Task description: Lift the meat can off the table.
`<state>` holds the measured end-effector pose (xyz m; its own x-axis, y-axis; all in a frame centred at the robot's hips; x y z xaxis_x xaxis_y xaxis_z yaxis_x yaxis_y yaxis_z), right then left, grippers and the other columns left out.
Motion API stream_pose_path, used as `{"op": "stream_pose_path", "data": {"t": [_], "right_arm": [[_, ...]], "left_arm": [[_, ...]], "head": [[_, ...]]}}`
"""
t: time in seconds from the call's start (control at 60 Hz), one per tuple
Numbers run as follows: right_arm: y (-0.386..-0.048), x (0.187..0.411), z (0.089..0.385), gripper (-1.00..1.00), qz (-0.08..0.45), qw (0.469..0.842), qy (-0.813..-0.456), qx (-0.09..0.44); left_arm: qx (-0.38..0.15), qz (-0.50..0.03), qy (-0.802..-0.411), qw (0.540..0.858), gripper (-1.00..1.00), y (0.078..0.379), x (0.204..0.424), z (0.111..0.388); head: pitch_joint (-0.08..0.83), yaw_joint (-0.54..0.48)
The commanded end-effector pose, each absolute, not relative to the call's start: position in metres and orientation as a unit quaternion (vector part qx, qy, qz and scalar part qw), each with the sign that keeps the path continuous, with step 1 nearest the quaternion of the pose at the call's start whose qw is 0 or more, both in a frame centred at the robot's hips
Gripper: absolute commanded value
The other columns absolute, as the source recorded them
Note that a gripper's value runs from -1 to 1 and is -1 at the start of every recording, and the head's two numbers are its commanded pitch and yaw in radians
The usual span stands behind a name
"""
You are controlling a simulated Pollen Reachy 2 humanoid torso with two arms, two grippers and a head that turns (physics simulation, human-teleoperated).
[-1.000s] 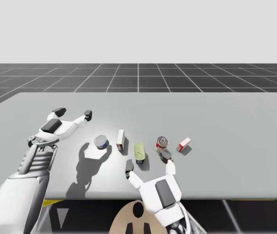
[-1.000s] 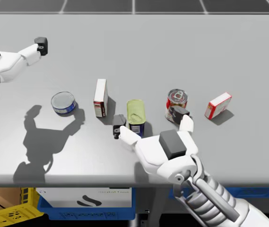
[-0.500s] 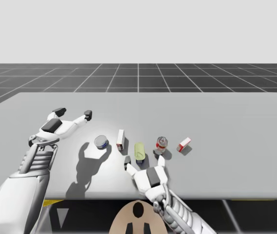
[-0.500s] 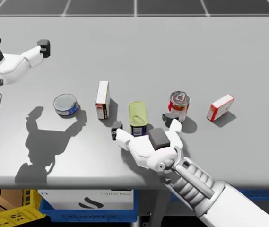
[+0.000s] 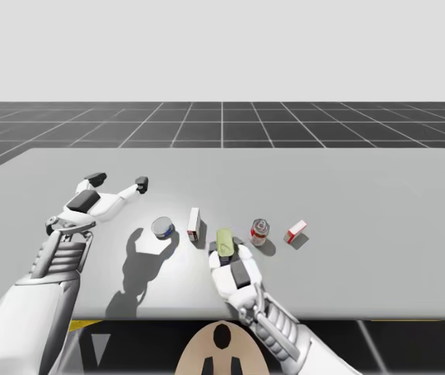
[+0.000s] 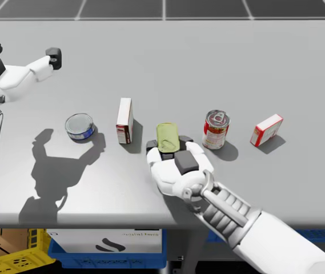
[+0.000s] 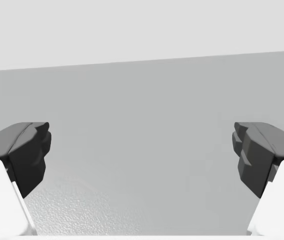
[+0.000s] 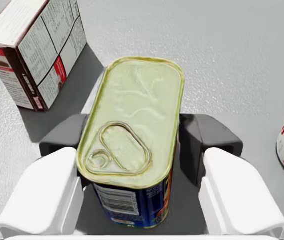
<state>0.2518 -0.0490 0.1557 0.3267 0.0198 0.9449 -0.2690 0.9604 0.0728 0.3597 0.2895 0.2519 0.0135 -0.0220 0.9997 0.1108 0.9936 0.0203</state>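
Observation:
The meat can [image 5: 224,241] [image 6: 166,136] [image 8: 132,125], an oblong blue tin with a pale green pull-tab lid, stands upright on the table's middle front. My right gripper [image 5: 226,248] [image 6: 168,142] [image 8: 132,140] reaches in from the front edge, and its dark pads [image 8: 201,145] press the can's two long sides. The can's base rests on the table. My left gripper [image 5: 118,182] [image 6: 22,51] [image 7: 142,150] hovers open over bare table at the far left, with nothing between its fingers.
Left of the meat can stand a white and red box [image 5: 194,223] [image 6: 124,119] [image 8: 37,50] and a low blue round tin [image 5: 162,227] [image 6: 79,125]. To its right are a red can [image 5: 259,230] [image 6: 215,129] and a small red box [image 5: 295,231] [image 6: 265,129].
My right gripper has moved forward and left to the meat can, and its wide-open fingers have closed onto the can's sides. The left arm has stayed still.

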Motion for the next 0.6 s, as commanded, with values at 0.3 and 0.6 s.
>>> {"op": "stream_pose_path", "data": {"t": [0.3, 0.6], "right_arm": [[0.0044, 0.2341, 0.1685, 0.96, 0.057, 0.808, -0.551, 0.199], [0.0038, 0.2321, 0.1692, 0.97, 0.059, 0.807, -0.553, 0.200]], "left_arm": [[-0.029, -0.048, -0.701, 0.711, -1.00, 0.2887, 0.3590, 0.2515], [-0.027, -0.047, -0.699, 0.713, -1.00, 0.2884, 0.3595, 0.2500]], "head": [[0.543, 0.03], [0.326, 0.02]]}}
